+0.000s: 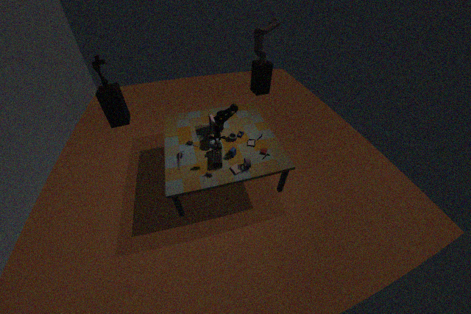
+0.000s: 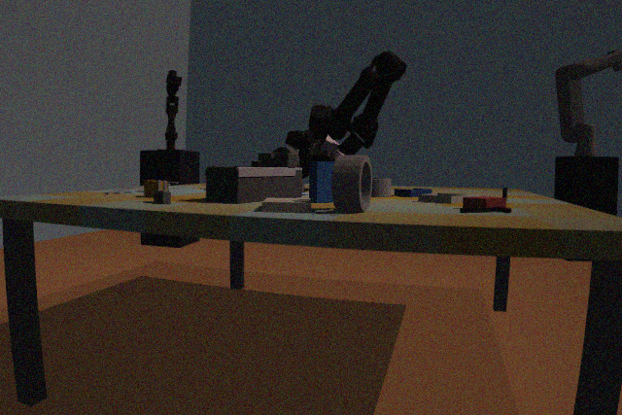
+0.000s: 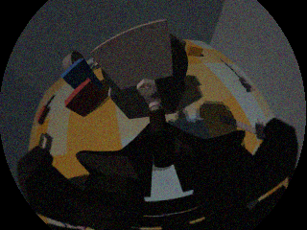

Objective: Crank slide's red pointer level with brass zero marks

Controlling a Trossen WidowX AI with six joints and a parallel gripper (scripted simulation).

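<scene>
The machine is a dark grey box-like body [image 1: 215, 159] [image 2: 265, 187] with a pale strip along its top. In the wrist view its broad grey-brown face [image 3: 139, 55] stands just ahead of the fingers. A pale knob-like part [image 3: 146, 87] shows in front of that face. My gripper [image 3: 156, 125] is shut on the crank handle [image 3: 153, 103], of which only a small pale piece shows above the dark fingers. In the exterior view the fingertips are hidden behind the machine. The views are dark and grainy; I cannot make out the red pointer or the brass zero marks.
A blue block [image 1: 232, 151] [image 2: 321, 182] [image 3: 77, 74] stands beside the machine, with a thick grey ring [image 2: 344, 184] near it. A red block [image 1: 263, 151] [image 2: 483, 202] lies farther along the table [image 2: 401, 229]. Two other arms [image 1: 99, 69] [image 1: 259, 40] stand on pedestals beyond the table.
</scene>
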